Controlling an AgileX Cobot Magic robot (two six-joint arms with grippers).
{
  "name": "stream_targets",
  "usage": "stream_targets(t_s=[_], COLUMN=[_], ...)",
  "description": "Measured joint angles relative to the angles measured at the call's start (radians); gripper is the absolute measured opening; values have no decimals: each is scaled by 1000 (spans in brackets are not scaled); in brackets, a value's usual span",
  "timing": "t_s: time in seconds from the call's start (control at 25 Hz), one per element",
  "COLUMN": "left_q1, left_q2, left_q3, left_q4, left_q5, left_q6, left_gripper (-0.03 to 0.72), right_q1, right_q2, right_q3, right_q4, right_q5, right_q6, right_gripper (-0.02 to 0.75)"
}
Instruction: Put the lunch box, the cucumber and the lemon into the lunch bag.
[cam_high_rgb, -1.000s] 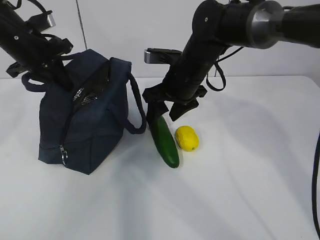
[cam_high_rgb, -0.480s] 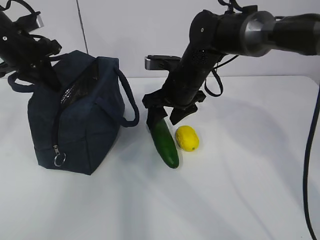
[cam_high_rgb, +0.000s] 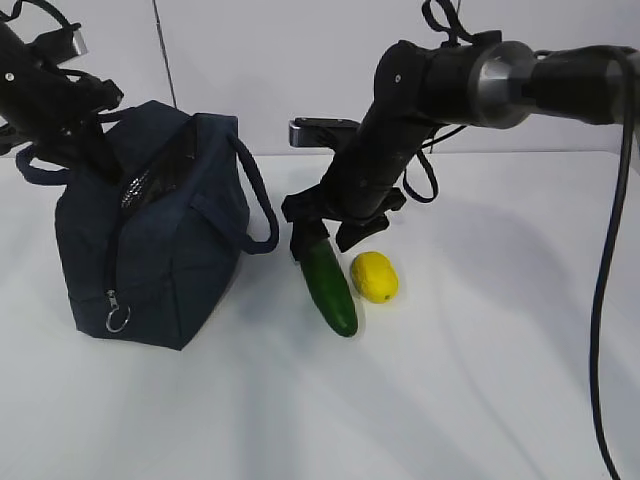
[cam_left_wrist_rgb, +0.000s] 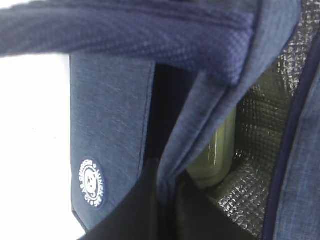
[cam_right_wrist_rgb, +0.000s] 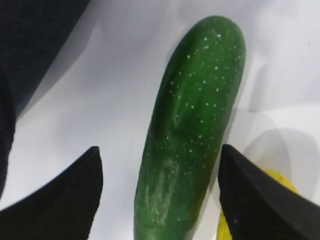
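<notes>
On the white table (cam_high_rgb: 480, 380), the dark navy lunch bag (cam_high_rgb: 160, 260) stands at the left with its top zipper undone and the mouth held wide. The left gripper (cam_left_wrist_rgb: 167, 200) is closed on the fabric edge of that opening, pinching the rim between its jaws and holding the bag open; in the exterior view it sits at the bag's far upper corner, beside one loop handle. Through the gap, the left wrist view shows the silver quilted lining and, down inside, the pale sage-green lid of the lunch box (cam_left_wrist_rgb: 215, 152), so the first of the three items appears to be packed already.

Two items remain outside. The cucumber (cam_high_rgb: 330, 285) lies on the table just right of the bag, and the lemon (cam_high_rgb: 374, 276) rests close beside it on its right, near the cucumber's middle. The right gripper (cam_right_wrist_rgb: 160, 185) hangs directly over the cucumber's far end with its jaws spread wide, one dark finger on each side of the green skin and neither clearly touching it. Nothing is held there yet.

By my reading, roughly a third of the job is done: the cucumber pick is being set up, and the lemon waits its turn after that.
</notes>
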Motion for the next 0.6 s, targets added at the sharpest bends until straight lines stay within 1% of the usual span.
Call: stream_targets(t_s=[0.4, 0.6], left_q1=[0, 0], left_q2=[0, 0], left_q3=[0, 0], left_q4=[1, 2], left_q5=[0, 0], left_q6=[0, 0], left_gripper=[-1, -1], right_q1=[0, 2], right_q2=[5, 55], right_q3=[-2, -44], right_q4=[4, 4], right_q5=[-25, -13], right_q6=[2, 23], right_gripper=[523, 524])
